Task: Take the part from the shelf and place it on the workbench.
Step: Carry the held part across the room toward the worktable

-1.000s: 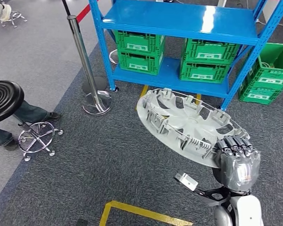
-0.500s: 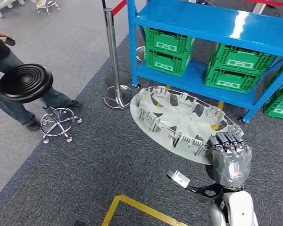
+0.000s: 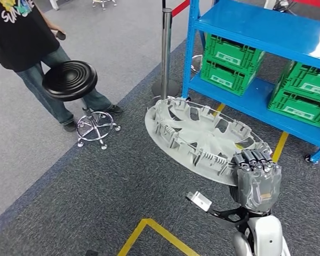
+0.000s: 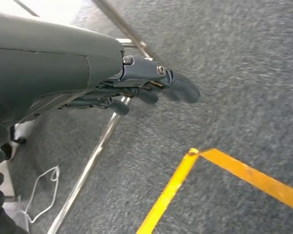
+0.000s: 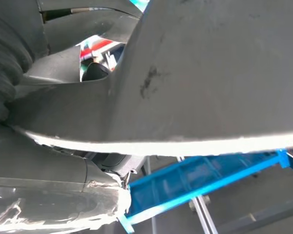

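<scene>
A person in a black shirt, cut off at the frame's top edge, stands behind a black round stool on a chrome wheeled base. The blue metal shelf holding green plastic crates is also cropped. The robot's right hand grips the near rim of a large grey plastic wheel cover, held tilted above the grey carpet and extending forward and left from the hand; its fingertips curl over the edge. The left hand hangs over the carpet near a yellow floor line, fingers apart, holding nothing.
</scene>
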Motion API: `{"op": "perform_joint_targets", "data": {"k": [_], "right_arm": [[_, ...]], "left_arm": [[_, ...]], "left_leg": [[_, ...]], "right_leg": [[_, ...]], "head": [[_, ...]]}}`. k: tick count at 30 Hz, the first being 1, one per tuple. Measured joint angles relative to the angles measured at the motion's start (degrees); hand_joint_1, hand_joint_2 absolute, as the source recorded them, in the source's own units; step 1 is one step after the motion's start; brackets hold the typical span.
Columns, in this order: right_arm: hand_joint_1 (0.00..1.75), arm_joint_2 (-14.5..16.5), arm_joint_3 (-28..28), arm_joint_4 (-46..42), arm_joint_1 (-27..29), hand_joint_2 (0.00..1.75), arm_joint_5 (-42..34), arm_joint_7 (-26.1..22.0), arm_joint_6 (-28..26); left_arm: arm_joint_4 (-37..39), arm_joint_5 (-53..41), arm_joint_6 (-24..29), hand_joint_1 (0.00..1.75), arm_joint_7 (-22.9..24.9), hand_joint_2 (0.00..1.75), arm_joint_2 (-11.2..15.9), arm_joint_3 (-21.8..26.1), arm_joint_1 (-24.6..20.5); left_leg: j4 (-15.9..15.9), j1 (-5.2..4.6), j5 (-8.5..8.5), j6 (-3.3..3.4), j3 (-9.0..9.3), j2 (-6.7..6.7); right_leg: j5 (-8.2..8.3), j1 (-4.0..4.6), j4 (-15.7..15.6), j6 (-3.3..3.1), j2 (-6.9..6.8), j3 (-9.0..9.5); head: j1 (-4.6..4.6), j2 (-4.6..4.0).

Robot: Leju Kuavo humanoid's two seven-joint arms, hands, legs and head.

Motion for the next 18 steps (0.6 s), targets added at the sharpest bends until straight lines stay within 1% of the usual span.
{"op": "perform_joint_targets", "data": {"k": [1, 2, 3, 4, 5, 6, 7, 8, 9, 10, 11, 12, 13, 14, 15, 16, 17, 18], "right_arm": [[1.75, -0.08, 0.13, 0.02, -0.01, 1.75, 0.06, 0.14, 0.01], [1.75, -0.17, 0.22, 0.05, 0.00, 1.75, 0.11, 0.29, 0.01], [1.75, -0.26, 0.27, 0.07, 0.00, 1.75, 0.16, 0.44, 0.01], [1.75, -0.34, 0.33, 0.11, 0.01, 1.75, 0.20, 0.53, 0.01], [1.75, -0.41, 0.42, 0.19, 0.02, 1.75, 0.21, 0.58, 0.01], [1.75, -0.46, 0.52, 0.26, 0.02, 1.75, 0.22, 0.62, 0.01], [1.75, -0.52, 0.63, 0.32, 0.02, 1.75, 0.22, 0.71, 0.01], [1.75, -0.58, 0.75, 0.36, 0.01, 1.75, 0.22, 0.90, 0.01], [1.75, -0.67, 0.88, 0.37, 0.01, 1.75, 0.22, 1.25, 0.00], [1.75, -0.79, 1.00, 0.36, 0.00, 1.75, 0.22, 1.70, -0.01], [1.75, -0.94, 1.12, 0.36, 0.00, 1.75, 0.21, 2.15, -0.01], [1.75, -1.11, 1.26, 0.35, -0.01, 1.75, 0.21, 2.59, -0.01], [1.75, -1.27, 1.40, 0.34, -0.04, 1.75, 0.20, 2.92, -0.01], [1.75, -1.43, 1.58, 0.34, -0.07, 1.75, 0.19, 3.20, -0.01], [1.75, -1.60, 1.76, 0.31, -0.08, 1.75, 0.14, 3.44, -0.01], [1.75, -1.76, 1.88, 0.26, -0.08, 1.75, 0.06, 3.61, -0.01], [1.75, -1.97, 1.96, 0.22, -0.07, 1.75, -0.05, 3.72, -0.01], [1.75, -2.17, 1.98, 0.19, -0.04, 1.75, -0.17, 3.75, -0.02]], "left_arm": [[0.00, -0.01, 0.01, 0.00, 0.02, 1.75, 0.02, 0.00, -0.02], [0.00, -0.04, 0.01, 0.00, 0.03, 1.75, 0.01, 0.00, -0.06], [0.00, -0.06, 0.01, 0.00, 0.03, 1.75, 0.01, 0.00, -0.13], [0.01, -0.08, -0.01, 0.00, 0.04, 1.75, 0.02, 0.00, -0.16], [0.01, -0.10, -0.02, 0.00, 0.04, 1.75, 0.01, 0.00, -0.14], [0.01, -0.10, -0.03, 0.00, 0.08, 1.75, 0.01, 0.00, -0.08], [0.01, -0.10, -0.05, 0.00, 0.12, 1.75, 0.02, 0.00, -0.03], [0.00, -0.13, -0.10, 0.00, 0.20, 1.75, 0.04, 0.00, -0.01], [0.00, -0.15, -0.15, 0.00, 0.30, 1.75, 0.06, 0.00, -0.06], [0.01, -0.20, -0.20, 0.00, 0.39, 1.75, 0.06, 0.00, -0.19], [0.01, -0.26, -0.25, 0.00, 0.49, 1.75, 0.04, 0.00, -0.30], [0.01, -0.30, -0.29, 0.00, 0.58, 1.75, 0.04, 0.00, -0.35], [0.01, -0.34, -0.34, 0.00, 0.66, 1.75, 0.03, 0.00, -0.32], [0.01, -0.36, -0.38, 0.00, 0.74, 1.75, 0.03, 0.00, -0.17], [0.01, -0.39, -0.43, 0.00, 0.83, 1.75, 0.04, 0.00, -0.05], [0.01, -0.44, -0.50, 0.00, 0.92, 1.75, 0.04, -0.01, -0.01], [0.01, -0.48, -0.62, 0.00, 1.02, 1.75, 0.01, -0.01, -0.02], [0.01, -0.53, -0.80, 0.00, 1.10, 1.75, -0.03, -0.02, -0.10]], "left_leg": [[2.13, -0.05, -1.30, -0.35, -1.03, 1.81], [5.39, -0.01, -3.05, -0.69, -2.62, 3.90], [9.32, 0.17, -4.87, -0.97, -4.56, 5.17], [12.81, 0.37, -6.14, -1.16, -6.29, 5.73], [14.75, 0.53, -6.43, -1.27, -7.26, 5.95], [14.65, 0.64, -5.69, -1.29, -7.19, 6.09], [12.25, 0.67, -4.00, -1.18, -5.90, 6.36], [8.44, 0.58, -1.98, -0.89, -3.80, 7.11], [4.52, 0.26, -0.61, -0.52, -1.65, 8.42], [1.45, -0.05, 0.21, -0.05, -0.02, 9.54], [-0.24, -0.36, 0.36, 0.36, 0.79, 10.34], [-0.78, -0.60, 0.10, 0.69, 0.88, 10.46], [-0.95, -0.61, 0.14, 1.01, 0.77, 9.80], [-1.18, -0.49, 0.27, 1.28, 0.80, 9.12], [-1.42, -0.33, 0.40, 1.56, 0.91, 8.45], [-1.66, -0.15, 0.55, 1.86, 1.04, 7.78], [-1.78, -0.01, 0.63, 2.08, 1.14, 7.13], [-1.79, -0.01, 0.62, 2.25, 1.14, 6.41]], "right_leg": [[0.05, -0.06, -0.16, -0.30, -0.84, 0.10], [0.01, 0.04, -0.20, -0.54, -1.70, 0.16], [-0.06, 0.13, -0.20, -0.71, -2.57, 0.17], [-0.13, 0.21, -0.18, -0.79, -3.44, 0.17], [-0.20, 0.26, -0.17, -0.84, -4.29, 0.20], [-0.28, 0.30, -0.17, -0.84, -5.08, 0.25], [-0.37, 0.33, -0.17, -0.80, -5.83, 0.35], [-0.48, 0.36, -0.17, -0.71, -6.52, 0.50], [-0.64, 0.50, -0.15, -0.53, -7.16, 0.65], [-0.80, 0.64, -0.12, -0.28, -7.78, 0.75], [-0.94, 0.78, -0.09, -0.02, -8.39, 0.80], [-1.04, 0.91, -0.12, 0.27, -9.04, 0.87], [-1.12, 0.94, -0.22, 0.54, -9.71, 1.03], [-1.38, 0.88, -0.12, 0.84, -9.45, 1.09], [-1.99, 0.76, 0.50, 1.06, -8.20, 0.89], [-3.15, 0.64, 2.25, 1.24, -6.40, 0.13], [-4.86, 0.52, 5.33, 1.34, -4.29, -1.37], [-6.69, 0.50, 9.24, 1.36, -2.97, -3.29]], "head": [[-0.23, 0.00], [-0.50, 0.00], [-0.71, 0.00], [-0.69, 0.00], [-0.72, 0.00], [-0.71, 0.00], [-0.73, 0.00], [-0.73, 0.00], [-0.74, 0.00], [-0.74, 0.00], [-0.71, 0.00], [-0.71, 0.00], [-0.71, 0.00], [-0.68, 0.00], [-0.64, 0.00], [-0.51, 0.00], [-0.34, 0.00], [-0.18, 0.00]]}}
